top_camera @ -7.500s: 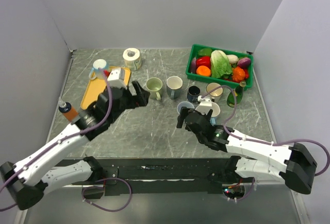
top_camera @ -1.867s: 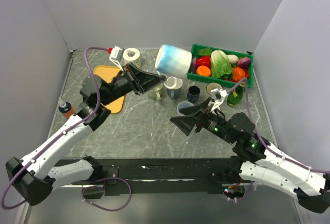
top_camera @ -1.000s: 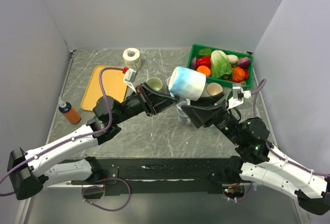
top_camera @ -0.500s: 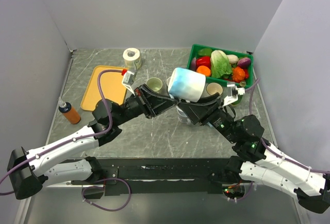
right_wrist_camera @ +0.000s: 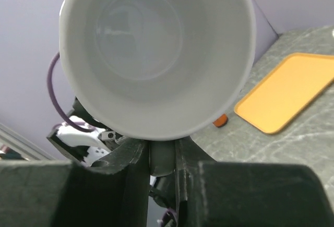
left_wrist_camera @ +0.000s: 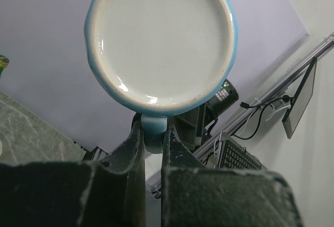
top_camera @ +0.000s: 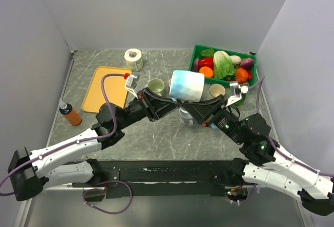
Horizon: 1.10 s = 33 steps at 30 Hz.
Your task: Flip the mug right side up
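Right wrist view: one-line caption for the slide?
Right gripper shut on the mug, its open mouth facing the camera; orange tray beyond.

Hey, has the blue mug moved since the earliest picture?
Yes. The blue mug left the orange tray and went right; it is now lifted, toward the green crate.

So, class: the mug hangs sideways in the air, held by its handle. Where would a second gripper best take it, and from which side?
Probably the handle, from the mouth side. The mug has its base facing the left gripper, shut on the handle, but part of the handle is still free; the right gripper grips there.
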### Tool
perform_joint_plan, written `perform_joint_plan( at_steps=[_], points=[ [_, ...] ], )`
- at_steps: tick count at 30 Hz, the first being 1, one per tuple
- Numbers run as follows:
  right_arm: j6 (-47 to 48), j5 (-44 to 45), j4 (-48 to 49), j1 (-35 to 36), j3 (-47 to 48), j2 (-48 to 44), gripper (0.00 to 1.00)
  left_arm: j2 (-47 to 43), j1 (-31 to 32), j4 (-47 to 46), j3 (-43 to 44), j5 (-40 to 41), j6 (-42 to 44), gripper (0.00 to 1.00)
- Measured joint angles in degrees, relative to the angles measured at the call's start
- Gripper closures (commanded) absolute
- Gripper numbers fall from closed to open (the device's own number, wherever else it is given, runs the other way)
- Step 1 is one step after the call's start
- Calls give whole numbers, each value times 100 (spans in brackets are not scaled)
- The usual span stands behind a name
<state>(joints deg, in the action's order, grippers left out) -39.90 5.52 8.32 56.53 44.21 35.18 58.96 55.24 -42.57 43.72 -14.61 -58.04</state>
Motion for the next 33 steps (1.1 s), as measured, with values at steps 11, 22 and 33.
perform_joint_plan(
  at_steps=[11, 22, 33],
  points=[
    [796, 914, -2789, -17, 1121, 33, 100, -813, 76, 3167, 420, 1215, 1244, 4],
    [1274, 1351, -4227, -17, 2124, 1012, 100, -2068, 72, 6671, 1259, 4103, 1593, 4],
    [1082, 1115, -4356, 146, 1834, 3169, 100, -2573, 74, 7538, 1322, 4892, 1602, 4]
  ],
)
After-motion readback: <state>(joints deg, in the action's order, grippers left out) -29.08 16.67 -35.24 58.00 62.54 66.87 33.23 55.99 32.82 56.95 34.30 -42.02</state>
